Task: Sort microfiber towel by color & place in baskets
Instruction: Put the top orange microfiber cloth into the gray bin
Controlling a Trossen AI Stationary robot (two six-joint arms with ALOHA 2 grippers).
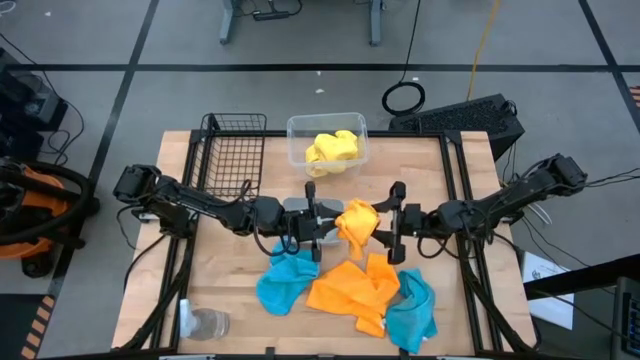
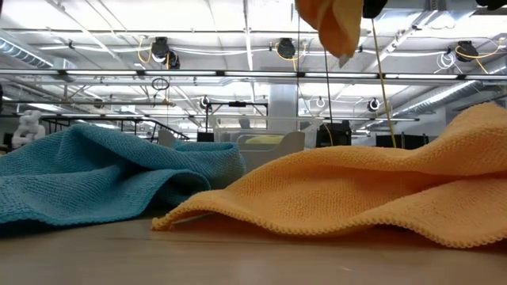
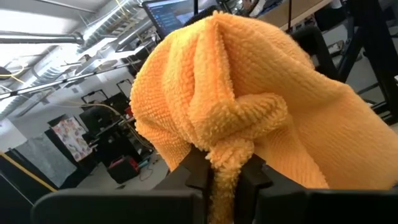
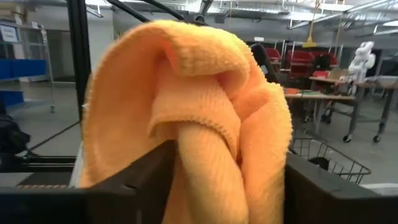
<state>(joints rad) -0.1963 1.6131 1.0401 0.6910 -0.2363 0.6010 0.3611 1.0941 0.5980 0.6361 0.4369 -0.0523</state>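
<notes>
where towels (image 2: 356, 194) lie: wood tabletop (image 2: 238, 257)

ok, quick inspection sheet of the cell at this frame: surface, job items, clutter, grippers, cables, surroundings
Surface: wooden table, part covered by towels.
Job's things: held orange towel lifted between the arms; orange towel and two blue towels lying flat; yellow towel in the clear tub; black wire basket holds no towel; grey tray mostly hidden under the left gripper.
Clutter: clear bottle at the near-left corner.
Grippers: left gripper shut on the held orange towel; right gripper open around it.
Cables: coiled cable on the floor.
Surroundings: workshop benches, nobody seen.
</notes>
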